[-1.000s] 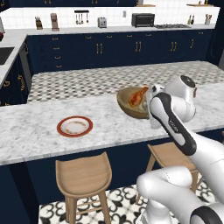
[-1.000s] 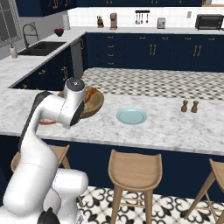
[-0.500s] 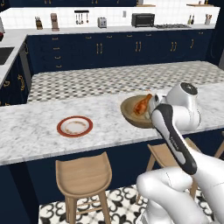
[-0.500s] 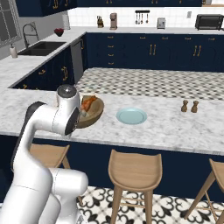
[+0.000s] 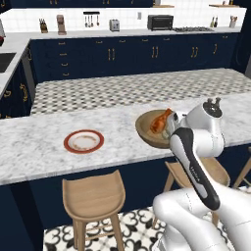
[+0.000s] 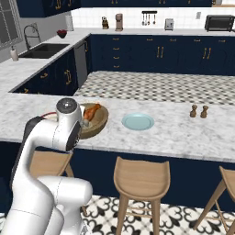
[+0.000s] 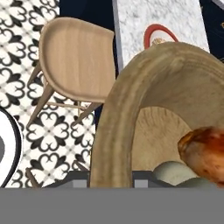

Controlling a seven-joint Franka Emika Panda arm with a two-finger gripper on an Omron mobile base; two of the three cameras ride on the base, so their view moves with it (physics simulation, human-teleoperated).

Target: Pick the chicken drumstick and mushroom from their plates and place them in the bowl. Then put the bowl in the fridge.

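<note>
Partly: mushroom (image 7: 175, 173) half-hidden under chicken drumstick (image 7: 203, 151).

Wooden bowl (image 5: 147, 131) at counter edge — drumstick (image 5: 161, 121) and mushroom (image 7: 173, 171) inside; both plates (image 5: 84, 141) (image 6: 138, 121) bare.

the left base view looks forward and down from behind the arm, over the marble desk (image 5: 44, 147) toward the far kitchen wall, the arm rising at lower right. the right base view faces the same way from the other side, arm at lower left. both share the wooden bowl (image 5: 149, 131) with the chicken drumstick (image 5: 161, 121) and the stools below. the hand view sits very close against the bowl's rim (image 7: 111, 131), looking over it to the red-rimmed plate (image 7: 158, 34), a stool (image 7: 74, 61) and the patterned floor (image 7: 17, 87).
</note>
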